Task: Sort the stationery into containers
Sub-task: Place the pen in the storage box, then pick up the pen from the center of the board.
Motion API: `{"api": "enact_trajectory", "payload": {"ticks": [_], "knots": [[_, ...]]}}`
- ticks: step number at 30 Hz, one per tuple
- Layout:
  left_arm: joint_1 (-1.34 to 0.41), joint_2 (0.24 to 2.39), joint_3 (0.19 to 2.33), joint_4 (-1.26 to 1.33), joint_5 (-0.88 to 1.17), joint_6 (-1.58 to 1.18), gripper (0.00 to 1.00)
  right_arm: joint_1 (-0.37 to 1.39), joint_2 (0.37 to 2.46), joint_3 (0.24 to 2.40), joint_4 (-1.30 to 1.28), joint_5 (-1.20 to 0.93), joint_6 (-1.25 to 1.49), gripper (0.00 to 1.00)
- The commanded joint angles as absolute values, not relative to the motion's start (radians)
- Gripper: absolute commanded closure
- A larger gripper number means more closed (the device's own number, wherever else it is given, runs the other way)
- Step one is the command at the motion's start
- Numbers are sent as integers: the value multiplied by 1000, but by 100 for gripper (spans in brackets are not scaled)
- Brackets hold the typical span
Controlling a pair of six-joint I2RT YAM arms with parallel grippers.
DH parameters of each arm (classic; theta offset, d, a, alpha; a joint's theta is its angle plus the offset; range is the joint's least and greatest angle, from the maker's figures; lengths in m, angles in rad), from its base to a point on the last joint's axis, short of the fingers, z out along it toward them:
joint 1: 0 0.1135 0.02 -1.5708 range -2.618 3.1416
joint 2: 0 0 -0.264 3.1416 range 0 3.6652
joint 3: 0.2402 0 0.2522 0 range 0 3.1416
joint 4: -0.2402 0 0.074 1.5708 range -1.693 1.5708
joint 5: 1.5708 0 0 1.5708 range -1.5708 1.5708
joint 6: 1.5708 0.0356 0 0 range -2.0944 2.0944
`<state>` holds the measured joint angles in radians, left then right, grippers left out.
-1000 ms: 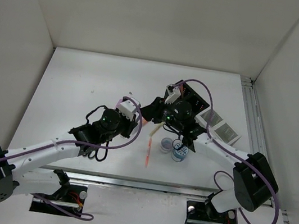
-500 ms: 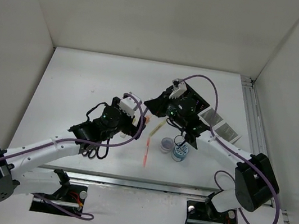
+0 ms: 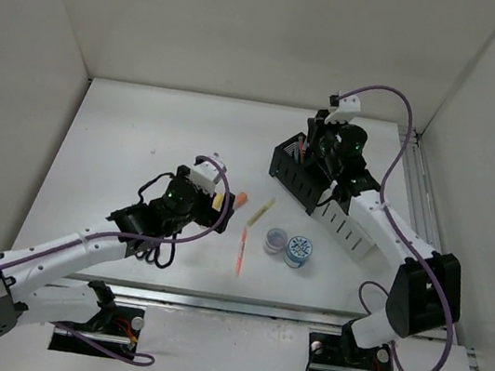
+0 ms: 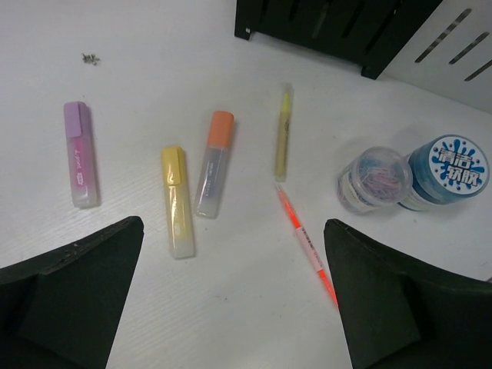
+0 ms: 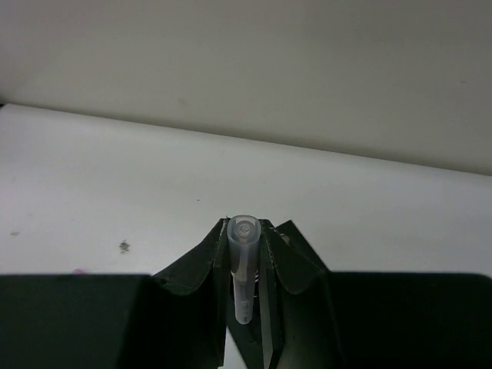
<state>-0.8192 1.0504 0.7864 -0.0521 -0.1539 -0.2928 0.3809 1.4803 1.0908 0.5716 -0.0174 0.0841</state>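
Note:
My left gripper is open above the table with nothing between its fingers; in the top view it hovers left of the loose stationery. Below it lie a pink highlighter, a yellow highlighter, an orange highlighter, a thin yellow pen and an orange pen. Two small round tubs sit at the right. My right gripper is over the black container, shut on a pale translucent pen. The white container stands beside the black one.
Black loops like scissors handles show under my left arm. White walls enclose the table on three sides, and a metal rail runs along the right edge. Small dark specks lie on the table.
My left gripper opened, leaving the orange highlighter on the table. My right gripper closed on a pen at my left gripper and carried it back over the black container.

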Motion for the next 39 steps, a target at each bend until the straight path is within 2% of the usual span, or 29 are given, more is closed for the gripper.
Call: {"api": "enact_trajectory", "payload": {"ticks": [1,8,18,20,22,24,25,26,28,29,35,36,38,39], "knots": [[-824,1109,811,-35,-147,-347,0,334,1560,1155,611,8,-40,100],[-824,1250,864,-26,-74,-380,1,313,1673,1167,652,-32,-43,97],[-824,1397,911,-8,-22,-436,0,310,1726,1146,710,-107,-15,96],[-833,1423,923,-9,-12,-448,1,308,1718,1143,712,-103,-5,84],[-842,1453,946,-11,-20,-452,1,310,1698,1118,710,-97,29,61],[-853,1486,972,-20,-46,-457,1,310,1666,1088,710,-89,49,49],[-864,1499,982,-37,-63,-457,0,310,1651,1078,709,-89,58,37],[-876,1511,992,-47,-70,-457,1,310,1634,1062,709,-94,69,32],[-888,1545,1028,-86,-87,-459,1,311,1566,1016,703,-84,87,16],[-903,1554,1037,-97,-109,-457,0,313,1540,996,700,-78,106,3],[-933,1635,1068,-149,-184,-505,8,324,1295,864,608,46,176,2],[-933,1643,1060,-152,-192,-511,13,328,1270,859,573,69,176,2],[-933,1660,1052,-150,-199,-528,16,337,1205,850,462,156,186,2],[-933,1666,1043,-135,-192,-535,20,341,1180,845,412,179,189,2]]}}
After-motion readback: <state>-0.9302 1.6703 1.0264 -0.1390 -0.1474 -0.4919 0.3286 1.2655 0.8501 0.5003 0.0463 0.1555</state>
